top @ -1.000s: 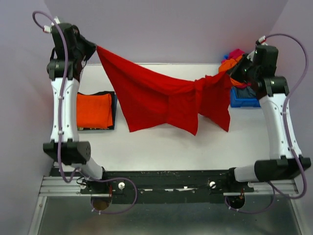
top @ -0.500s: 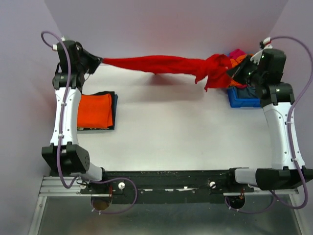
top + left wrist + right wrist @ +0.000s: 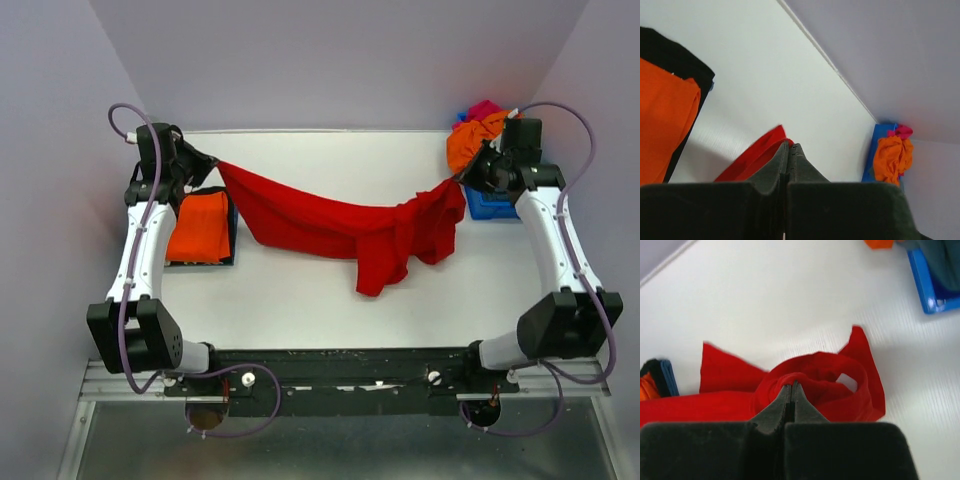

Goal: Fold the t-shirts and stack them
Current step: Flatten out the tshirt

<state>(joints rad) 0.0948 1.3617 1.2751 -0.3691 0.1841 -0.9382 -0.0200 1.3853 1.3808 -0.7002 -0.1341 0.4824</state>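
Note:
A bright red t-shirt [image 3: 340, 225] hangs stretched between both arms above the table, sagging in the middle with a bunched part drooping toward the front [image 3: 382, 262]. My left gripper [image 3: 212, 163] is shut on its left end, where red cloth [image 3: 752, 156] shows beside the closed fingertips [image 3: 790, 147]. At the other end my right gripper [image 3: 462, 177] is shut on a twisted bunch of the red cloth [image 3: 825, 375]. A folded orange t-shirt [image 3: 198, 226] lies on a folded black one [image 3: 232, 225] at the left.
A blue plastic bin [image 3: 492, 200] at the back right holds crumpled orange [image 3: 475, 138], magenta [image 3: 484, 108] and grey-blue cloth [image 3: 940, 265]. The lilac back wall runs along the table's far edge. Bare white tabletop [image 3: 300, 300] lies below the red t-shirt.
Both arms have come forward and down from the back wall. The red t-shirt, pulled taut half a second ago, now sags and spreads lower over the table.

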